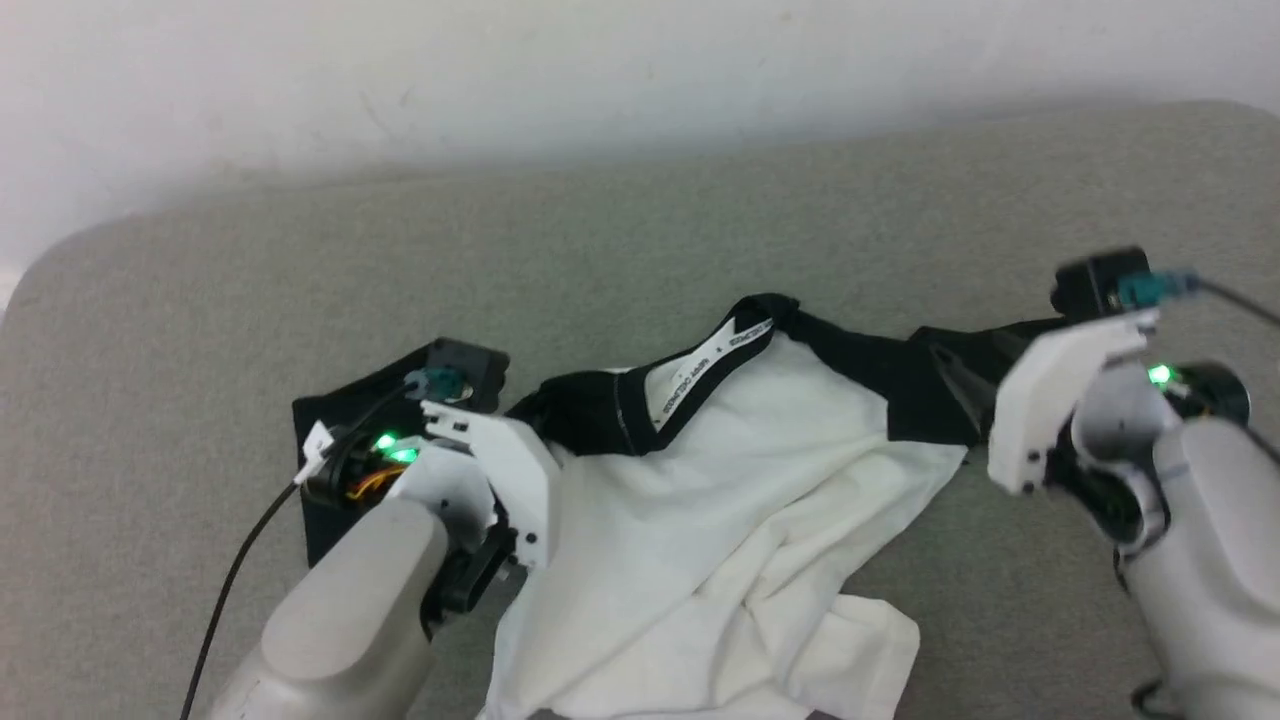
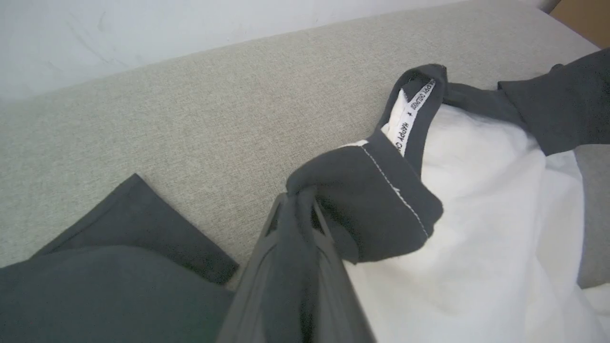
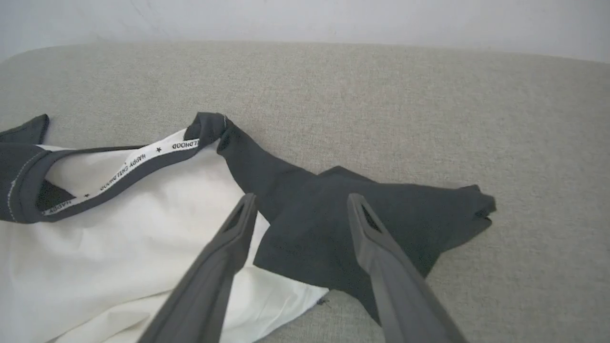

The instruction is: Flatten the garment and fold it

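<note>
My left gripper [image 2: 298,205] is closed, pinching the black shoulder of the shirt [image 1: 700,520]. My right gripper [image 3: 301,200] gapes wide and holds nothing, with the black sleeve [image 3: 429,214] under and just beyond its fingers. I judge it best to lower, pinch that sleeve, then draw both grippers apart, spreading the rumpled white body over the cushion [image 1: 640,230].

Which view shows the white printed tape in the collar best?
The right wrist view: the neck tape lies long, with readable letters. The left wrist view shows a short piece; in the head view its print is too small to read.
</note>
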### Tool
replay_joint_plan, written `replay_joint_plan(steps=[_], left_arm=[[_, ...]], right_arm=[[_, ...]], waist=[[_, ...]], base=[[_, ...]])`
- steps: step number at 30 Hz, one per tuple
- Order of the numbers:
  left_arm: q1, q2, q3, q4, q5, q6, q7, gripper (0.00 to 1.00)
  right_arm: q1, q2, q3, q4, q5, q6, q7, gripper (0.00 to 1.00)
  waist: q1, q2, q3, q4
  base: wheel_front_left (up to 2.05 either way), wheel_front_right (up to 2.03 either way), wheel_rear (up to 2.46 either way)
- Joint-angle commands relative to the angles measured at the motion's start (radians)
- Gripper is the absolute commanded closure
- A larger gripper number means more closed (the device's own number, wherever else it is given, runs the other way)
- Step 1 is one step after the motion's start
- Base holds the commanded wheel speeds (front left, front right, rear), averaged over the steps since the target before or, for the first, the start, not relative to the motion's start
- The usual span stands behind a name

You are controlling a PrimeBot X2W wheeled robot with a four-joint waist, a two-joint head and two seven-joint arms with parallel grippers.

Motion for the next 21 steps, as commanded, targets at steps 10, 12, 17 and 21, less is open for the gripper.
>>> replay_joint_plan(steps=[10,12,17,21], left_arm=[[-0.094,-0.037,-0.026,-0.081,0.039,0.010,-0.015,1.00],[-0.104,-0.040,-0.029,-0.092,0.043,0.011,-0.017,1.00],[-0.119,-0.045,-0.039,-0.112,0.051,0.011,-0.019,1.00],[-0.119,-0.047,-0.043,-0.113,0.049,0.010,-0.021,1.00]], right_arm=[[-0.322,-0.056,0.203,0.264,0.138,-0.001,0.190,0.00],[-0.361,-0.057,0.230,0.307,0.155,-0.001,0.202,0.00],[-0.429,-0.052,0.284,0.401,0.196,-0.001,0.206,0.00],[-0.439,-0.039,0.336,0.484,0.244,-0.001,0.278,0.00]], waist=[[-0.0001,0.0000,0.144,0.103],[-0.0001,0.0000,0.160,0.111],[-0.0001,0.0000,0.192,0.126],[-0.0001,0.0000,0.200,0.133]], base=[[0.00,0.00,0.00],[0.00,0.00,0.00],[0.00,0.00,0.00],[0.00,0.00,0.00]])
